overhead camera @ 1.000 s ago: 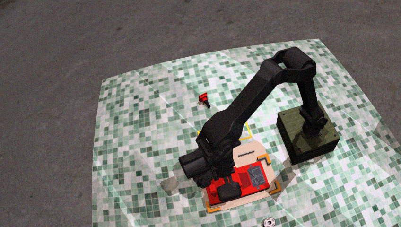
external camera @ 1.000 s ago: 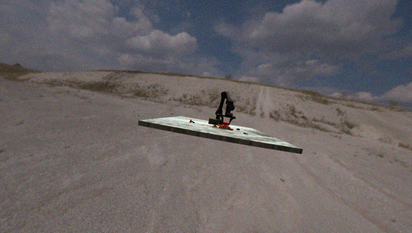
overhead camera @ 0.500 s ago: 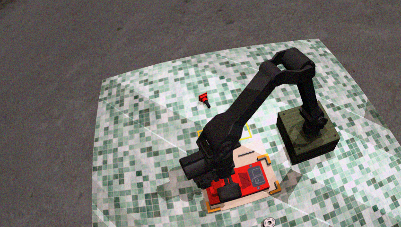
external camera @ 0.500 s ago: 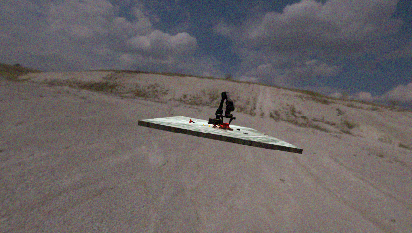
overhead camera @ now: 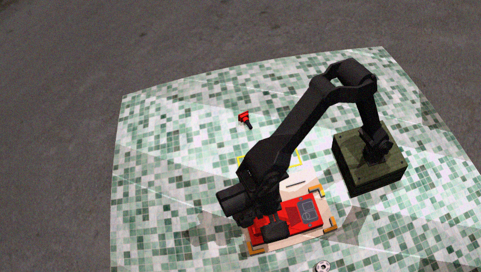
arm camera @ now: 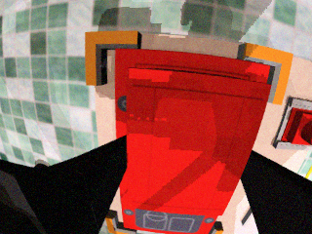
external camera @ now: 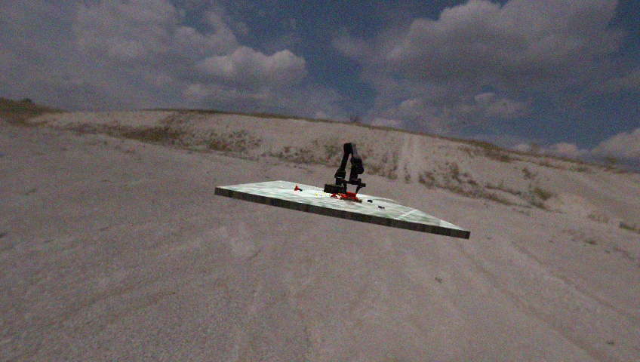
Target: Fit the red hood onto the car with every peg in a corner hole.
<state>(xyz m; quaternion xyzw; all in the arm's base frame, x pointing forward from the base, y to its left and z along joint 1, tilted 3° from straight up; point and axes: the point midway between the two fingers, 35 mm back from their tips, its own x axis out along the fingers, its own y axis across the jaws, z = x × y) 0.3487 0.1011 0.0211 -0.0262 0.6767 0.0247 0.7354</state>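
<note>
The red hood (arm camera: 185, 122) is over the red chassis (overhead camera: 317, 218) (arm camera: 195, 58), which lies in the jig with orange corner brackets (overhead camera: 333, 222) (arm camera: 92, 60). In the wrist view the hood's flat roof lies between the two black fingers. My gripper (overhead camera: 274, 217) (arm camera: 185, 147) is shut on the hood, one finger at each side. The roof edges look nearly in line with the chassis. The deck's grey panel (overhead camera: 308, 210) (arm camera: 168, 222) shows beyond the hood. The engine, the pegs and the corner holes are hidden, and I cannot tell whether the hood touches the deck.
A red part with a black stem (overhead camera: 243, 117) stands behind. A yellow outline (overhead camera: 299, 158) and a thin dark bar (overhead camera: 295, 183) lie between it and the jig. A small wheel (overhead camera: 317, 268) lies in front. The arm's green base box (overhead camera: 345, 148) stands to the right.
</note>
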